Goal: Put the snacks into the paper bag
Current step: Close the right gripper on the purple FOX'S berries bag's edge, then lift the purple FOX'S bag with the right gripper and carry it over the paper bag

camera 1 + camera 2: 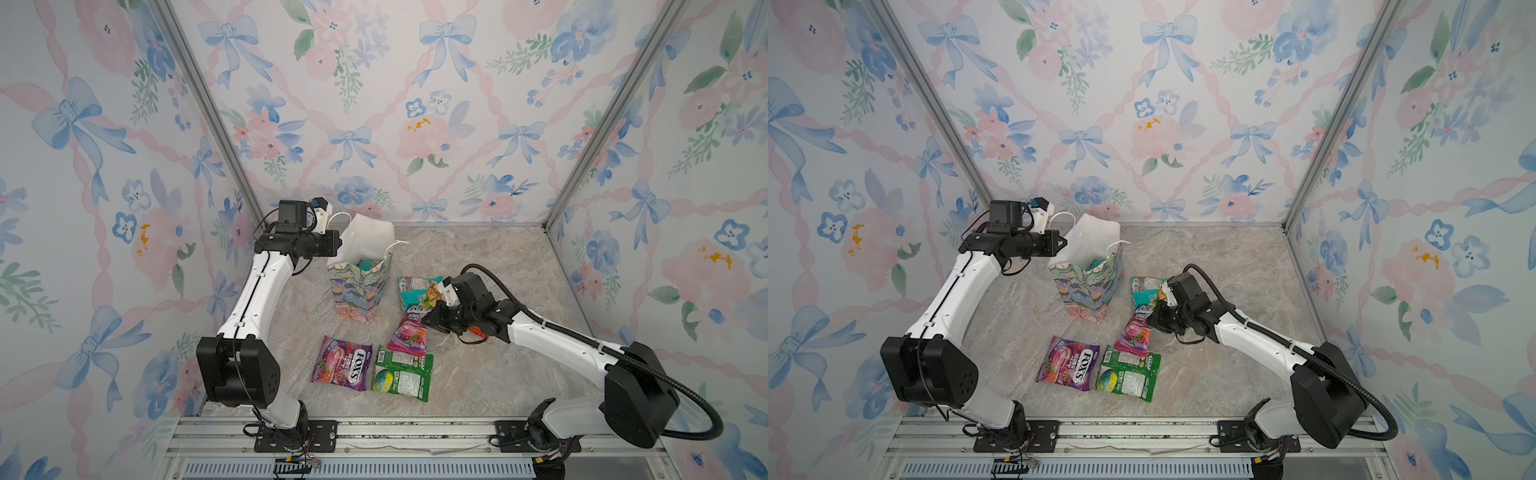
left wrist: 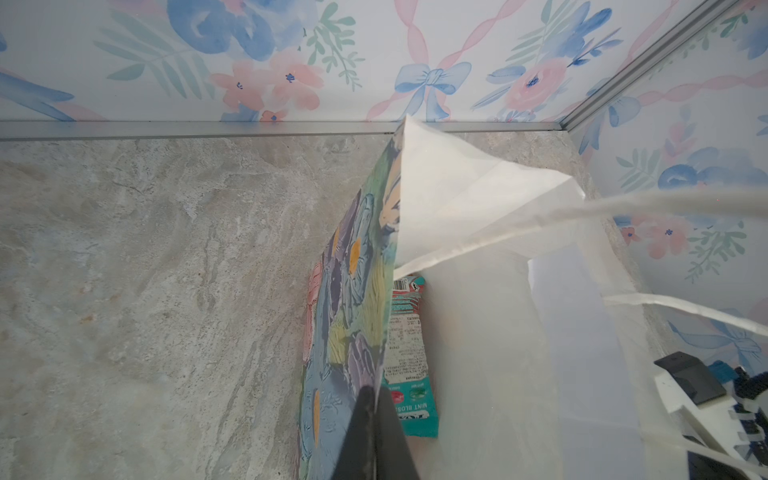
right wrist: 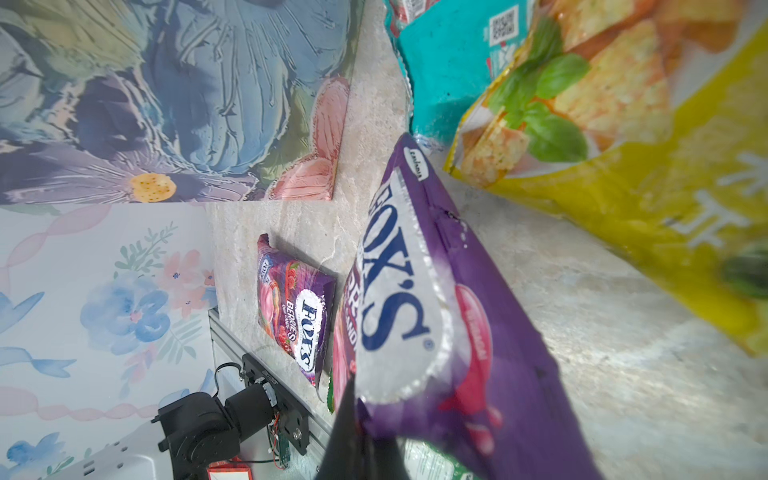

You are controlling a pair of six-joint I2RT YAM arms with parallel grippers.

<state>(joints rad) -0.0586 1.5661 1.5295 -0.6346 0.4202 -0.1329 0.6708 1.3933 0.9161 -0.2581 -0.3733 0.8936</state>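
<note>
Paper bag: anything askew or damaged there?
No tear visible. The paper bag stands upright, its mouth pulled out of square where the left end effector pinches the rim; one teal packet sits inside.

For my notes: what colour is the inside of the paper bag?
White. The paper bag shows its inside best in the left wrist view.

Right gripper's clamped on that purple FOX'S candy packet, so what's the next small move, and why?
Probably lift the glossy purple FOX'S packet clear: the right gripper is shut on its edge, its lower end overlaps the green packet, and the left gripper pinches the flowered paper bag open.
</note>
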